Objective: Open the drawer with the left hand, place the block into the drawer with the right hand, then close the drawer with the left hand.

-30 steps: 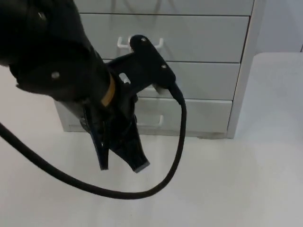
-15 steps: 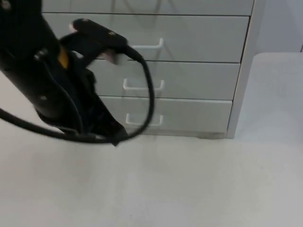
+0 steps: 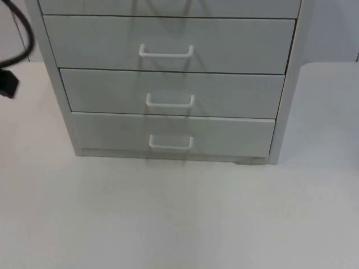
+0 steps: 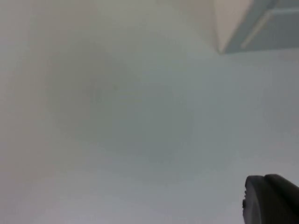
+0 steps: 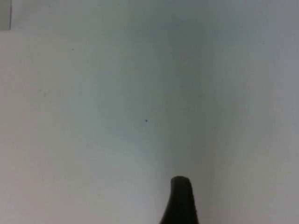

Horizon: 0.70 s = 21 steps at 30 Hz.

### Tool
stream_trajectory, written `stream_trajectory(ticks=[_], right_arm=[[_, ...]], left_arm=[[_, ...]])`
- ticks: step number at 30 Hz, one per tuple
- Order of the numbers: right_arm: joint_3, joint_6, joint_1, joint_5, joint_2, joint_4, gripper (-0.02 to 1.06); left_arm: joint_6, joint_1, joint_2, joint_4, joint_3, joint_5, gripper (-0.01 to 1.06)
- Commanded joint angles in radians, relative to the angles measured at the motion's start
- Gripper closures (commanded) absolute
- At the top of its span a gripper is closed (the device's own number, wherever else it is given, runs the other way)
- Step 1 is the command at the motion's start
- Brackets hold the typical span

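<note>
A light grey drawer cabinet (image 3: pixel 291 84) stands at the back of the white table. Its three fully visible drawers are all shut: the upper one (image 3: pixel 235 45), the middle one (image 3: pixel 235 95) and the bottom one (image 3: pixel 235 134), each with a white bar handle (image 3: pixel 170 102). A black piece of my left arm (image 3: pixel 8 84) sits at the table's far left, away from the cabinet. My left gripper (image 4: pixel 271 203) hangs over bare table, with a lower corner of the cabinet (image 4: pixel 261 28) ahead of it. My right gripper (image 5: pixel 180 200) hovers over plain table.
The white table (image 3: pixel 179 224) stretches in front of the cabinet and along both its sides. A grey partition wall (image 3: pixel 336 28) rises behind the cabinet on the right.
My left arm has swung away from in front of the cabinet to the far left, uncovering the drawer fronts and handles. All the drawers stay shut.
</note>
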<state>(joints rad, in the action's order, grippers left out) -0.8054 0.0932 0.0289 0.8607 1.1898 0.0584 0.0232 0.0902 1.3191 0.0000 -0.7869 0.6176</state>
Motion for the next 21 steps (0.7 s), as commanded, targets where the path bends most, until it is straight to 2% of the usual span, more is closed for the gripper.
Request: stream_trajectory(ticks=[1, 5, 16, 18, 21], right_arm=[[0.0, -0.008, 0.007, -0.011, -0.009, -0.006, 0.44], [0.0, -0.008, 0.007, -0.011, -0.009, -0.008, 0.44], [-0.002, -0.01, 0.007, -0.011, -0.017, -0.02, 0.44], [-0.002, -0.027, 0.007, -0.011, -0.027, -0.03, 0.44], [-0.002, -0.126, 0.007, -0.029, -0.111, -0.104, 0.44]], left_arm=[[-0.001, -0.052, -0.049, -0.013, 0.007, -0.002, 1.05], [-0.001, -0.092, -0.109, -0.013, 0.007, 0.02, 1.05], [-0.001, -0.092, -0.272, -0.012, 0.007, 0.064, 1.05], [-0.001, -0.092, -0.298, -0.017, 0.007, 0.074, 1.05], [-0.001, -0.092, -0.39, -0.045, 0.007, 0.105, 1.05]])
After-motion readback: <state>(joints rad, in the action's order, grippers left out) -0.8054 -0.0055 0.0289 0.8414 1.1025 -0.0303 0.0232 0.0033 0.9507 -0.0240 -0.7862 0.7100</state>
